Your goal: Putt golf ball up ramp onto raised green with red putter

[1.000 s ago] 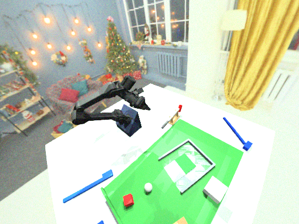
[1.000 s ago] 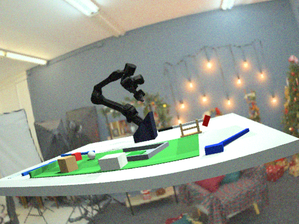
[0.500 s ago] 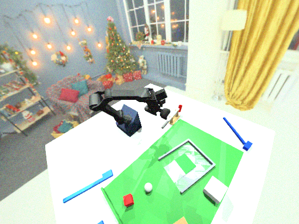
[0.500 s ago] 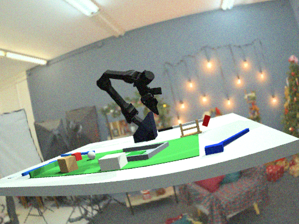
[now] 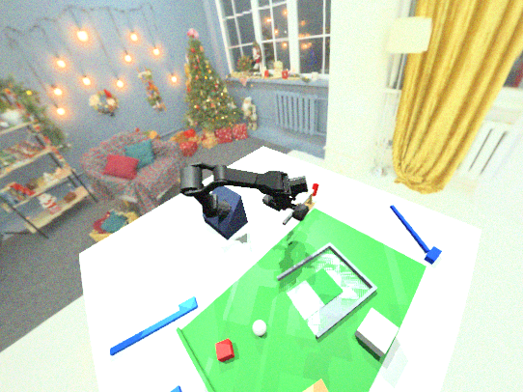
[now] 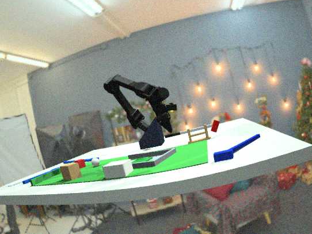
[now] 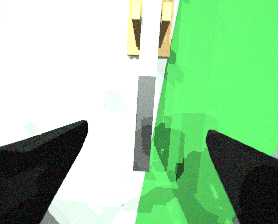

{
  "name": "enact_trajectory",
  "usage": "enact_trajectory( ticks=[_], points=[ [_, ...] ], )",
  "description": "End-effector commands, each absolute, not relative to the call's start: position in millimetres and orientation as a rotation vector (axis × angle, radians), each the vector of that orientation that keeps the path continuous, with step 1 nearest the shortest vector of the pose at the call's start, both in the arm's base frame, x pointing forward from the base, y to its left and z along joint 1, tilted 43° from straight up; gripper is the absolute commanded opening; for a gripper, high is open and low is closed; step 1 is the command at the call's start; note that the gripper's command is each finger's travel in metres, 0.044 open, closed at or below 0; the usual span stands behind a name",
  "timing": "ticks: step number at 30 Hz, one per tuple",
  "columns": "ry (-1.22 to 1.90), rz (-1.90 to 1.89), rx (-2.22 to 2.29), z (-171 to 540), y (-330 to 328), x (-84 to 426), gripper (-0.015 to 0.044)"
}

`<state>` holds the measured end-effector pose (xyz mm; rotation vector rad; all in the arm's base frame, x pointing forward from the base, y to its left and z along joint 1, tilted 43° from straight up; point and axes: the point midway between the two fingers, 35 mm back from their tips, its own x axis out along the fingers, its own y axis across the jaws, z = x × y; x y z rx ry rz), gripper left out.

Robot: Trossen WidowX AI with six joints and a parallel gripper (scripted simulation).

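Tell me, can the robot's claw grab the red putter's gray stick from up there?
Probably yes. The gripper hangs wide open right above the putter's gray shaft, which lies between the fingers in the wrist view. Nothing sits over it; the wooden rack is farther along.

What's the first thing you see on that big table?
The bright green mat grabs the eye, spread over the white table, with a white ball near its front. Behind it, the black robot arm bends down with its gripper wide open over the mat's far edge.
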<state>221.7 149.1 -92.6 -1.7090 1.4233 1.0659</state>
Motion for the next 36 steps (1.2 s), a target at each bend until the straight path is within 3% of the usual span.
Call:
enact_trajectory(
  ticks=[1, 31, 36],
  points=[
    [1.431, 1.070, -1.720, -98, 144, 220, 0.0440],
    [1.432, 1.068, -1.721, -131, 114, 226, 0.0440],
    [1.425, 1.066, -1.713, -129, 116, 227, 0.0309]
  ],
)
